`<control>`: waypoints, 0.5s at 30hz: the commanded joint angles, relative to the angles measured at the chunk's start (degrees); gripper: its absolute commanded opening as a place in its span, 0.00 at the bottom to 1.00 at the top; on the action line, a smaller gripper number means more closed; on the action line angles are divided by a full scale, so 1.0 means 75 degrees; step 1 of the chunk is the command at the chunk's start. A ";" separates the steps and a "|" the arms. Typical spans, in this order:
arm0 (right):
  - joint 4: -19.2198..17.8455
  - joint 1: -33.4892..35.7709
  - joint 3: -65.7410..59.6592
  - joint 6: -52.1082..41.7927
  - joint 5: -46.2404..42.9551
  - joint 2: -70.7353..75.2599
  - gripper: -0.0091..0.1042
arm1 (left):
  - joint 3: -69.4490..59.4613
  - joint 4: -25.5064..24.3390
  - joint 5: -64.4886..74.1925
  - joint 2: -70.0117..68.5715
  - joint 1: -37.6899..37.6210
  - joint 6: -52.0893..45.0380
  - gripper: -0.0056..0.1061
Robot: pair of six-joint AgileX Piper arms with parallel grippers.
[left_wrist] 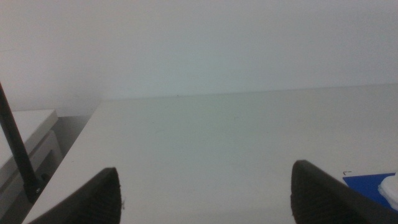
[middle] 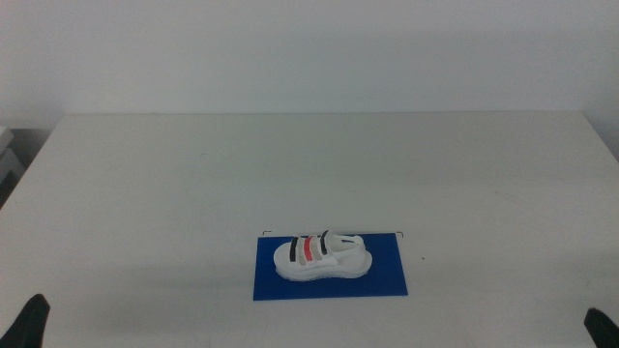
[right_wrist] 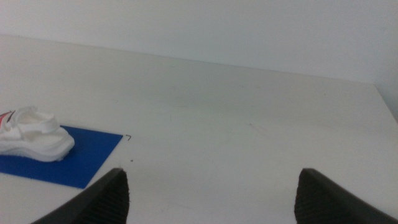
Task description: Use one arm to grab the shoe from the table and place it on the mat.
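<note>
Left pincer point(left_wrist: 205, 193), seen from its own wrist camera: two dark jaws spread wide, released, with nothing between them and only bare worktop point(left_wrist: 236, 143) in the gap. In the middle view this pincer shows only as a dark tip at the bottom left corner point(middle: 32, 324), well apart from the shoe.

Right pincer point(right_wrist: 211, 196), seen from its own wrist camera: jaws likewise spread wide and released, holding and touching nothing. In the middle view it shows as a dark tip at the bottom right corner point(middle: 602, 326), also well clear of the shoe.

Shoe point(middle: 322, 256): white sneaker with black and red stripes, upright on its sole, lying on the mat point(middle: 387, 275) and wholly within the mat's outline. Blue margin shows on all sides of it, widest on the right end of the mat.

Mat: dark-blue rectangle, flat on the worktop near its front edge, about midway between the two pincers. Small dark corner marks sit at its far corners.

Worktop point(middle: 309, 164): off-white, with a broad open stretch beyond the mat up to the far edge, which meets a pale wall. Open surface also lies to both sides of the mat.
</note>
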State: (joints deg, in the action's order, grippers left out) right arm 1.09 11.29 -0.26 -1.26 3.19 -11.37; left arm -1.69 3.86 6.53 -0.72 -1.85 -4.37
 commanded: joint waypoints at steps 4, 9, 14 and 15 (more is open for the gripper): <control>-0.0146 -0.0032 -0.0223 -0.0034 -0.0192 0.0888 0.79 | -0.0054 0.0073 -0.0623 -0.0106 -0.0033 0.0036 0.89; -0.0467 -0.0032 -0.0222 -0.0034 -0.0225 0.1760 0.79 | -0.0054 0.0073 -0.0623 -0.0106 -0.0033 0.0036 0.89; -0.0491 -0.0024 -0.0222 -0.0034 -0.0201 0.1793 0.79 | -0.0054 0.0073 -0.0623 -0.0103 -0.0033 0.0036 0.89; -0.0491 -0.0024 -0.0222 -0.0034 -0.0209 0.1793 0.79 | -0.0054 0.0073 -0.0623 -0.0103 -0.0033 0.0036 0.89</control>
State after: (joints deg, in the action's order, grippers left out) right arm -1.76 11.29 -1.64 -1.26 5.68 0.59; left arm -1.69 3.86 6.56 -0.72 -1.85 -4.37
